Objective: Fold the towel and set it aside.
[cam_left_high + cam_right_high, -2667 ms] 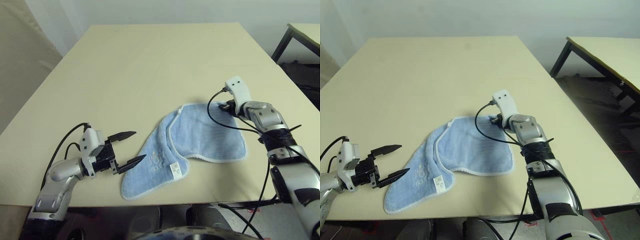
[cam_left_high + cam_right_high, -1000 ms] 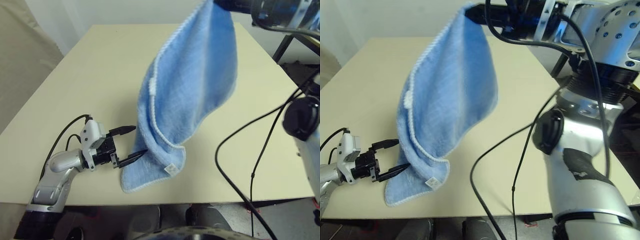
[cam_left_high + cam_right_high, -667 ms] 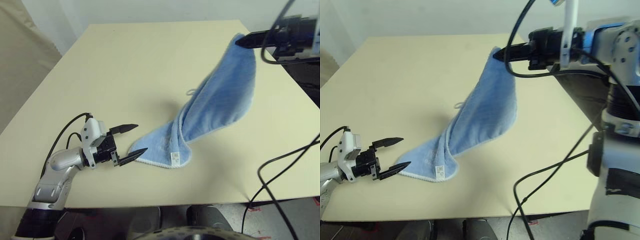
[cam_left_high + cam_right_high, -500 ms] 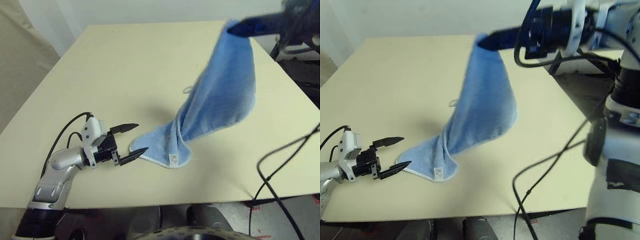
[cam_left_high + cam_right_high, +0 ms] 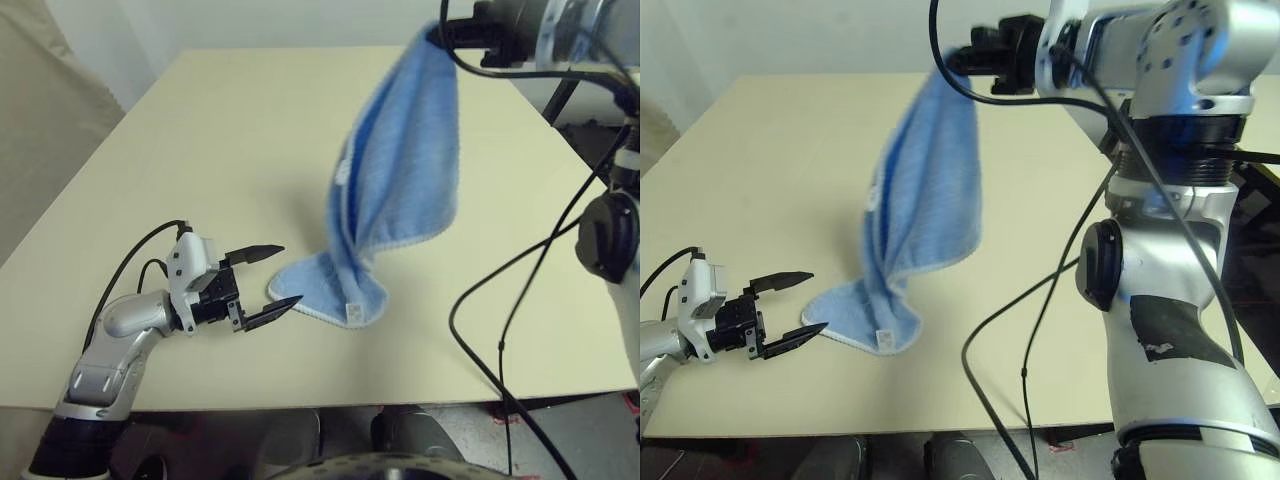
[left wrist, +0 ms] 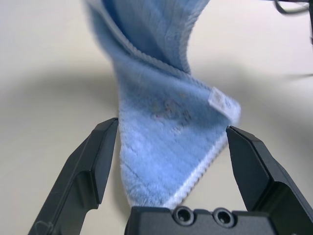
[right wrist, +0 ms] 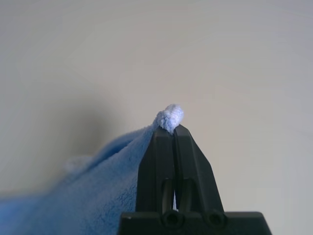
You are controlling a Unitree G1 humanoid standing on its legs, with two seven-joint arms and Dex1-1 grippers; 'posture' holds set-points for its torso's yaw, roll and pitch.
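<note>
Overhead, the light-blue towel (image 5: 400, 170) was pinched by one corner in the right gripper (image 5: 965, 62), its lower end with the white tag (image 6: 221, 102) resting on the table (image 5: 230, 150). That end was framed by the left gripper (image 5: 279, 277), fingers spread and not closed on it; a grip on the edging beside the tag was judged advisable before folding.

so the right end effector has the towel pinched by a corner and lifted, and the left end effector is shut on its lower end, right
Not quite: the left end effector is open, its fingers on either side of the towel, as the left wrist view shows. The right end effector does pinch a corner, lifted.
</note>
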